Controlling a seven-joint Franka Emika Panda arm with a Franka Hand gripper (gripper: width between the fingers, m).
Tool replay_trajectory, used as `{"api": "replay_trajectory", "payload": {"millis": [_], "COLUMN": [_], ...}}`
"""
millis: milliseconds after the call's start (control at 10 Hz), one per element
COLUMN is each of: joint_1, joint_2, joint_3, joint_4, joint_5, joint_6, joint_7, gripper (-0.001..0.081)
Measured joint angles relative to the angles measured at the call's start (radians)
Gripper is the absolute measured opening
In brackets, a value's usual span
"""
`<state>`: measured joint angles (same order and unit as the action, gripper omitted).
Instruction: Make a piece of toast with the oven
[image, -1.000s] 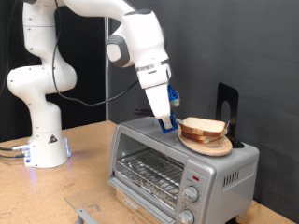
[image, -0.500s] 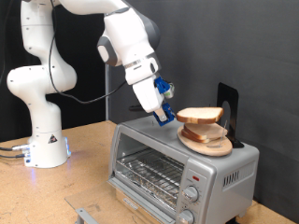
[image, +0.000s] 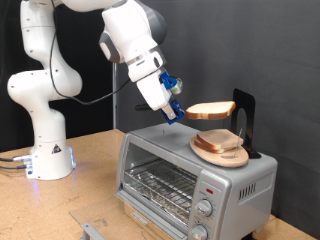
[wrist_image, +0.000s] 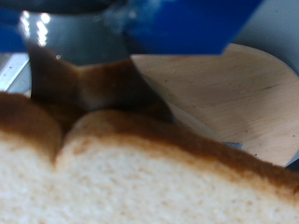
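Observation:
My gripper (image: 180, 108) is shut on one edge of the piece of toast (image: 211, 110), a pale slice with a tan crust. It holds the slice level in the air above the round wooden plate (image: 228, 157). A second slice (image: 216, 141) lies on that plate, which sits on top of the silver oven (image: 235, 185). The oven's wire rack (image: 158, 184) shows at its front, with round knobs (image: 208, 195) beside it. In the wrist view the toast (wrist_image: 140, 173) fills the near field, with the plate (wrist_image: 234, 93) behind it.
A thin black upright stand (image: 243, 113) rises on the oven top just behind the plate. The arm's white base (image: 45, 150) stands on the wooden table (image: 90, 190) at the exterior view's left. The handle of the oven's open glass door shows at the exterior view's lower edge.
The gripper took the top slice off the stack on the plate and lifted it up. The arm swung up and towards the exterior view's left; the slice now hangs clear above the plate.

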<state>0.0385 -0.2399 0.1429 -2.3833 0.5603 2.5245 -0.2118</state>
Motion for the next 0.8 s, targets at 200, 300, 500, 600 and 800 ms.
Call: {"api": "replay_trajectory", "payload": {"millis": [200,300,500,600,800], "joint_1": [0.000,0.000,0.000,-0.001,-0.008], "joint_2": [0.005,0.001,-0.035,-0.064,-0.134], "joint_3": [0.000,-0.003,-0.030,-0.050,-0.096], "joint_4": [-0.006,-0.025,-0.084,-0.116,-0.177], "joint_5": [0.011,0.031,0.085,0.101,0.109], "joint_6": [0.021,0.031,0.031,0.023,-0.006], "joint_7": [-0.010,-0.035,-0.106,-0.136,-0.174], "gripper": [0.0400,0.0400,0.0400,0.0400,0.0400]}}
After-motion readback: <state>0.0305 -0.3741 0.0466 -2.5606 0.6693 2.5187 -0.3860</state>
